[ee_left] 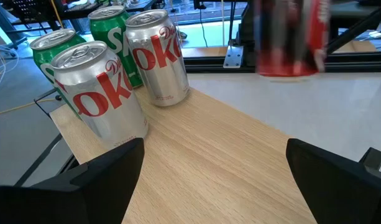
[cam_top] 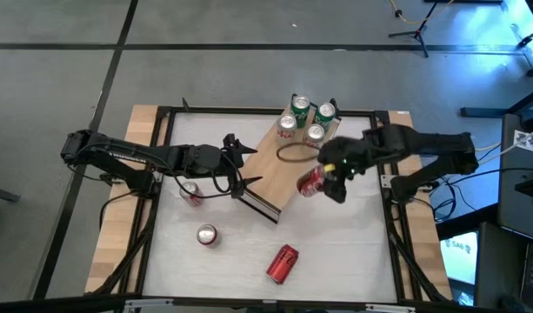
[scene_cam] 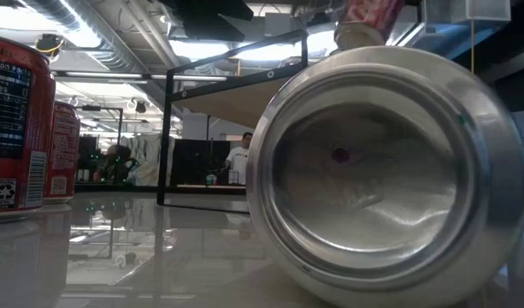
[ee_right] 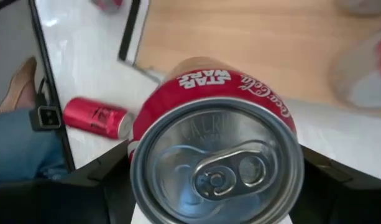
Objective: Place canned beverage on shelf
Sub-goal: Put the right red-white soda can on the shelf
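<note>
The right pincer (cam_top: 329, 183) grasps a red can (cam_top: 312, 182) beside the shelf (cam_top: 275, 165); the left pincer (cam_top: 246, 163) stands released over the shelf's end.

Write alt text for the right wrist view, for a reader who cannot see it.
The right hand holds a red Coca-Cola can, its silver top and pull tab facing the camera, over the edge of the light-wood shelf. Another red can lies on its side on the white table beyond.
</note>
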You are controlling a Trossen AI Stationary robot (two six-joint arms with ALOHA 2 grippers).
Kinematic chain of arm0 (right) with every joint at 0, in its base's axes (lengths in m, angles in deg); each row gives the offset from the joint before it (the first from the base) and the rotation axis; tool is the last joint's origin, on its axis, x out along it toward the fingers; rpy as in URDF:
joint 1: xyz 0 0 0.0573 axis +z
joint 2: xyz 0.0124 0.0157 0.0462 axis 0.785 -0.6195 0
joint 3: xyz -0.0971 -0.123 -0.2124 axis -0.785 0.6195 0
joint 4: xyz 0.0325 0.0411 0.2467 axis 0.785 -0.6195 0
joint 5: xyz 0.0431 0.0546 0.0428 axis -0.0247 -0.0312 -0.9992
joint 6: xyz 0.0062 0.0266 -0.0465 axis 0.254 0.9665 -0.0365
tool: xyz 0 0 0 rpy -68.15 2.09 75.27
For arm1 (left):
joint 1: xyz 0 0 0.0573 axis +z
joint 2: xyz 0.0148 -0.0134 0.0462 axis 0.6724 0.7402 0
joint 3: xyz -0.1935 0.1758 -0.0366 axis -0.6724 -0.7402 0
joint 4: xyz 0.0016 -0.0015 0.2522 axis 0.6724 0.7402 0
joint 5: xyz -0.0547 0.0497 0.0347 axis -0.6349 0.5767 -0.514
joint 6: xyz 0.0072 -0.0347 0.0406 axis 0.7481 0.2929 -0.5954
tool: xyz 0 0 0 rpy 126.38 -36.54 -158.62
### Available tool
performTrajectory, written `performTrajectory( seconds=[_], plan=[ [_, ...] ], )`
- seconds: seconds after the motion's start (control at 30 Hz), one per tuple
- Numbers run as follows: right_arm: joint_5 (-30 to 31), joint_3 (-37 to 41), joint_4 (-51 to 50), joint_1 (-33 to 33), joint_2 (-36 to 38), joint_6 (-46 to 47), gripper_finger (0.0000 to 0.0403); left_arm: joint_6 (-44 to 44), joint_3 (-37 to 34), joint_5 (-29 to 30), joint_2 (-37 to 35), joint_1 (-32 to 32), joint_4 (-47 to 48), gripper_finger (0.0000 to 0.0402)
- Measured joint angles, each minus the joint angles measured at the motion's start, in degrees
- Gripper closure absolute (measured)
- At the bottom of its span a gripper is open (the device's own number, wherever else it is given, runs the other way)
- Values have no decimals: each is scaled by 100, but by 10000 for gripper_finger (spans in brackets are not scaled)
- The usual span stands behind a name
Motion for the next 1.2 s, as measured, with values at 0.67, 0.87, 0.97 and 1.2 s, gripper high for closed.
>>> performTrajectory(
  seconds=[0.67,0.87,0.97,1.2],
  plan=[
    [221,-29,160,-1193,-235,-1055,102,-4,0,2,0,4,-102,17],
    [231,-29,205,-1189,-564,-1238,102,-5,0,2,-2,4,-153,17],
    [239,-29,205,-1191,-666,-1375,102,-5,0,2,-2,4,-153,17],
    [293,-29,206,-1191,-739,-1427,102,-5,0,2,12,4,-327,17]
  ],
)
